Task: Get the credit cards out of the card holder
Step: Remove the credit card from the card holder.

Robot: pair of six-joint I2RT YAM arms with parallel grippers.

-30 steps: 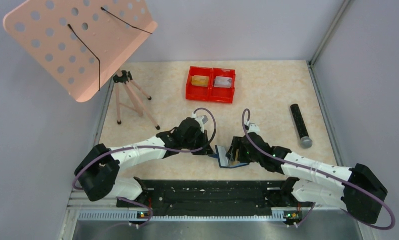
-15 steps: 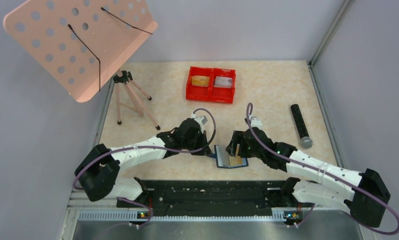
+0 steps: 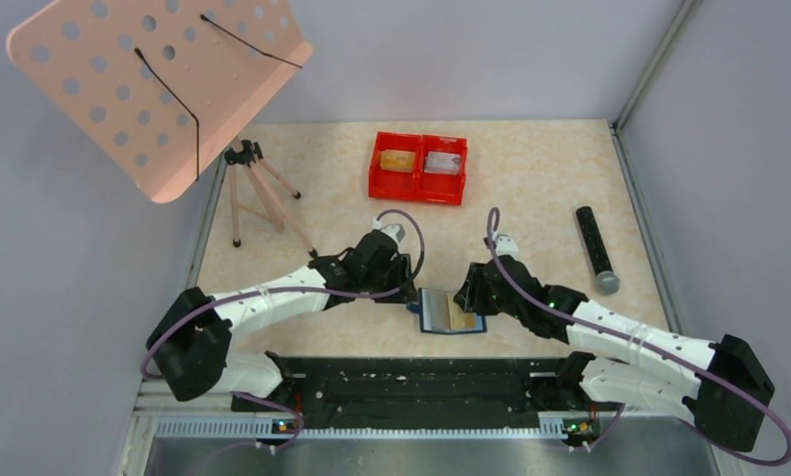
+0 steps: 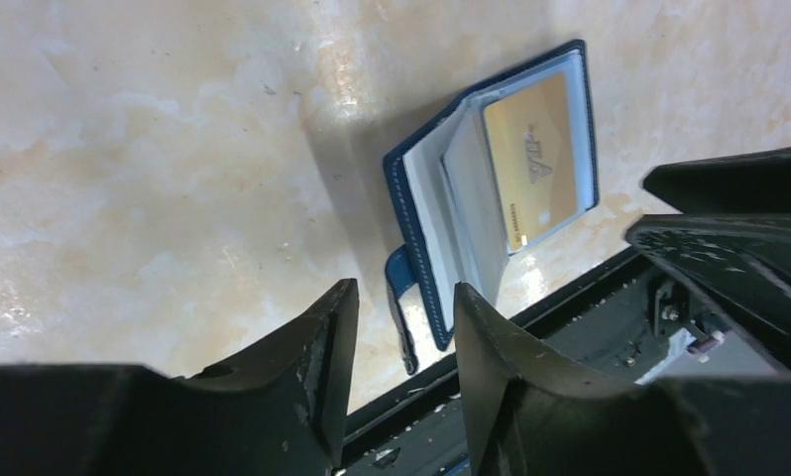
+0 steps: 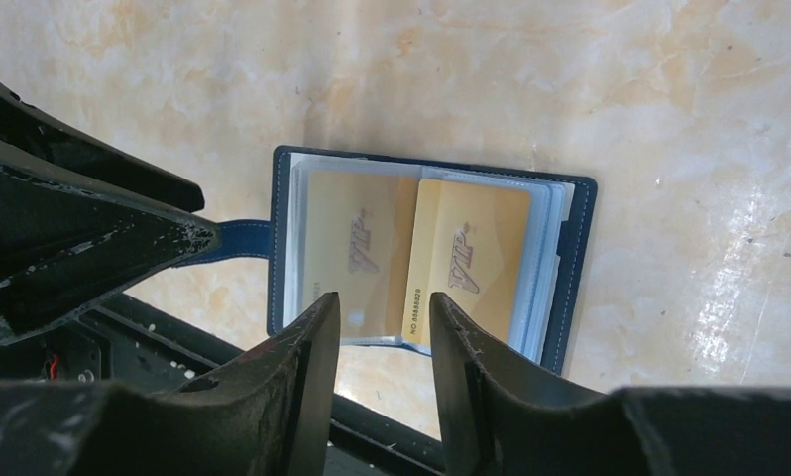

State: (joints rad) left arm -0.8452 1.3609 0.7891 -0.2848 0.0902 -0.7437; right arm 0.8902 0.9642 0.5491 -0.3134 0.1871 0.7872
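Card holder [image 3: 451, 311] flatter now, red tray [image 3: 416, 192] beyond.

Count: one dark navy bifold card holder [image 3: 451, 311] showing two gold plastic cards [image 5: 468, 260], one red twin-compartment tray [image 3: 419, 188] holding one gold-tan card [image 3: 397, 161] and one silver-grey card [image 3: 443, 163], one black cylinder [image 3: 595, 246], one pink perforated stand [image 3: 154, 89].

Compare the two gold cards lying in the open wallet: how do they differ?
Seen from the right wrist, the strap-side card looks pale and hazy under a clear sleeve, while the far card looks sharp and brighter. The far card shows a printed number along one edge; a faint one shows on the strap-side card. They lie on opposite halves of the wallet. Both are gold, bear the same script logo and lie flat.
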